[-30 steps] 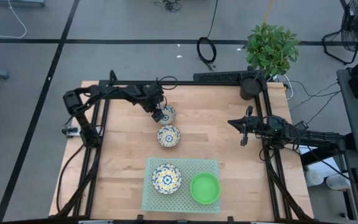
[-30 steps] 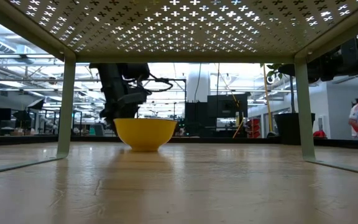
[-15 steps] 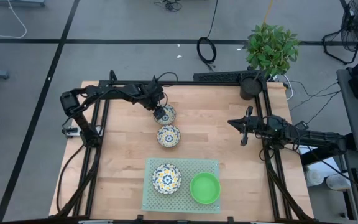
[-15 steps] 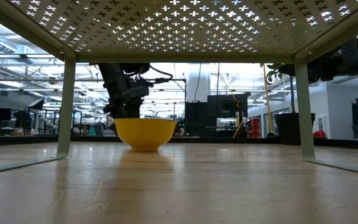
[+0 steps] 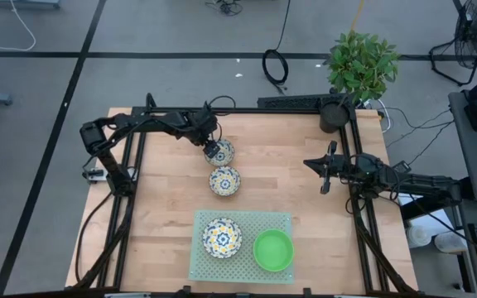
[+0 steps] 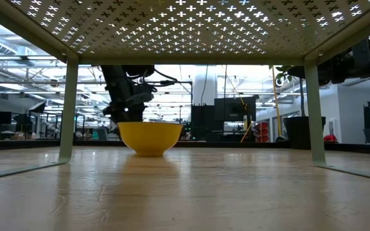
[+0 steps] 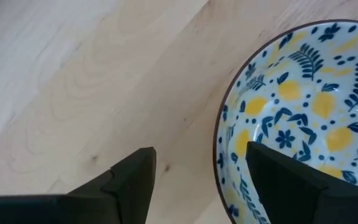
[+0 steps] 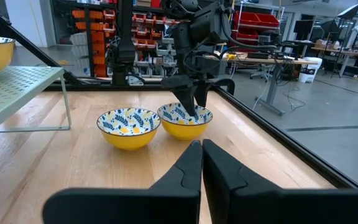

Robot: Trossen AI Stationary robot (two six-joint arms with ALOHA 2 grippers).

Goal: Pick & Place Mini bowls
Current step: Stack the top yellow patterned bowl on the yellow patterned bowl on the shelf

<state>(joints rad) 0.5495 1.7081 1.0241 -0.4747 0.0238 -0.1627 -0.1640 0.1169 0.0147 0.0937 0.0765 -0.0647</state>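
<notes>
Three floral bowls (image 5: pixel 222 151), yellow outside; one green bowl (image 5: pixel 272 250).

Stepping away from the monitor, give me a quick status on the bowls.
Left tool open, straddling far floral bowl rim. Right tool shut, waiting at right. Second floral bowl close beside; nothing blocking.

Left gripper (image 5: pixel 212 151) at the rear floral bowl's (image 5: pixel 223 152) rim.

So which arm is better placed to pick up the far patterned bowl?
The left. Its hand is open and straddles the rim of the far patterned bowl. The right hand is shut and well away near the table's right edge.
</notes>
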